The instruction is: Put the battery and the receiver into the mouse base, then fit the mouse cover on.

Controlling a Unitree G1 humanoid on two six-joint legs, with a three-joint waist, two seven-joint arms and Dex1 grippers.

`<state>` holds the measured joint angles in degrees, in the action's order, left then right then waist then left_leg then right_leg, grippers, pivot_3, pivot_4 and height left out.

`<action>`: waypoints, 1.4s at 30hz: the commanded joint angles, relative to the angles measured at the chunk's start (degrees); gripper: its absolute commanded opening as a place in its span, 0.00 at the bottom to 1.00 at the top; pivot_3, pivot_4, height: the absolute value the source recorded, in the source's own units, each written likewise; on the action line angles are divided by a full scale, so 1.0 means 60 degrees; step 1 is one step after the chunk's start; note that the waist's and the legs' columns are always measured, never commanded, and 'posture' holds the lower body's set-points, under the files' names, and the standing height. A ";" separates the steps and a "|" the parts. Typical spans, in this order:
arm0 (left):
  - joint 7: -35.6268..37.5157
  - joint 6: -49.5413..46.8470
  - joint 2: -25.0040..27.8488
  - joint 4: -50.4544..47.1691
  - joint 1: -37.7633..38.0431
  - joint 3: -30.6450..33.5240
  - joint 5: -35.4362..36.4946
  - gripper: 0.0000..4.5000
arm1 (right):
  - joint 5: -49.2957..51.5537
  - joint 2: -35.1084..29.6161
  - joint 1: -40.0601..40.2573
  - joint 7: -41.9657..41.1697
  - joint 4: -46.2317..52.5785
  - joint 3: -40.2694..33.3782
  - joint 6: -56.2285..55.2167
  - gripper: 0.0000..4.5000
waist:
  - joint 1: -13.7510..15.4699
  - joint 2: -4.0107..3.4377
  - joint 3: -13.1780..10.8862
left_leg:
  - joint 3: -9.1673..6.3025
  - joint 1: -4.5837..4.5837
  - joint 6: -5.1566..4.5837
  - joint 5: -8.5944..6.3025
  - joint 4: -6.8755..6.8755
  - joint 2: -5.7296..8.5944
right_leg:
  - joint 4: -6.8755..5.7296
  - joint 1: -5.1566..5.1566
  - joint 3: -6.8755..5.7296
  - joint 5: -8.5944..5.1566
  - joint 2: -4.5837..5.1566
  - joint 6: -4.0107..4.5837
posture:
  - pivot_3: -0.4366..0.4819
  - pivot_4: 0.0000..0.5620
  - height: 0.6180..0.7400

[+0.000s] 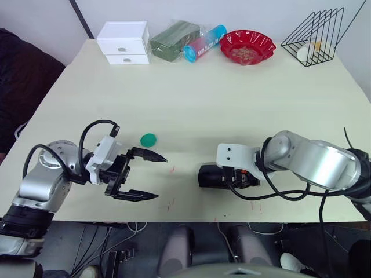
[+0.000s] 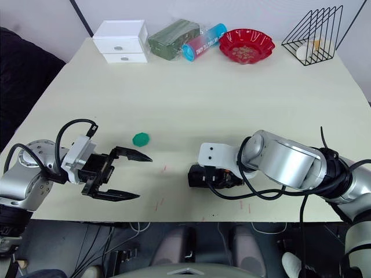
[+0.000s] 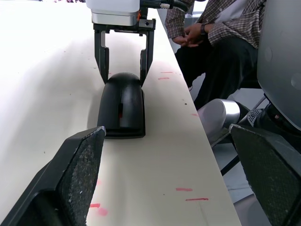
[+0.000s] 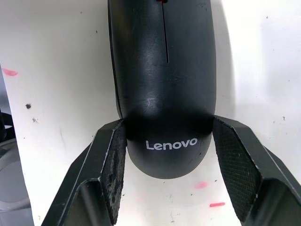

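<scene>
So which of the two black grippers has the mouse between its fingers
The right gripper: its two fingers straddle the rear end of the glossy black Lenovo mouse. The left gripper hangs open over bare table, apart from the mouse.

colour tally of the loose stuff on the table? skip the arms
White: 2, drawer box, roll-like thing in the wire rack
Green: 2, disc, packet
Blue/pink: 1, tube
Red: 1, bowl
Black: 2, mouse, wire rack
Total: 8
</scene>
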<state>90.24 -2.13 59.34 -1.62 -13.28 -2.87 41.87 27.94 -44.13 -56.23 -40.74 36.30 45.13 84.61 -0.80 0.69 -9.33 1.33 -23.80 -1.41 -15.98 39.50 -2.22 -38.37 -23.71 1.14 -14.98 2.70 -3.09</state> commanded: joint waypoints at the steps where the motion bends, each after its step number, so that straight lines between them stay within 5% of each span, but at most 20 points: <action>1: 0.0377 0.0082 0.0082 -0.0129 -0.0118 0.0119 0.0076 1.00 | 0.0089 -0.0147 0.0110 0.0005 0.0231 -0.0037 0.0193 0.50 | 0.0000 0.0000 0.0000 | 0.0000 0.0000 0.0000 0.0000 -0.0001 0.0000 | 0.0001 0.0000 0.0000 0.0000 0.0000 0.0000 | 0.48 0.27 1.00; 42: 0.0377 0.0008 -0.0035 -0.0217 -0.0164 0.0002 0.0029 1.00 | 0.0236 0.0480 -0.0532 0.0257 0.0079 0.0018 0.0562 0.50 | -0.0021 -0.0001 -0.0001 | -0.0001 -0.0001 0.0000 0.0000 -0.0008 0.0000 | 0.0007 -0.0002 -0.0002 0.0000 -0.0001 0.0000 | 0.48 0.27 1.00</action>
<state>90.25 -2.18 58.82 -1.59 -14.19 -3.38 41.76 29.30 -41.16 -58.30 -39.40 36.06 45.30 87.61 -0.92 0.68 -9.33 1.32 -23.81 -1.41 -15.98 39.45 -2.23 -38.33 -23.72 1.13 -14.98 2.69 -3.09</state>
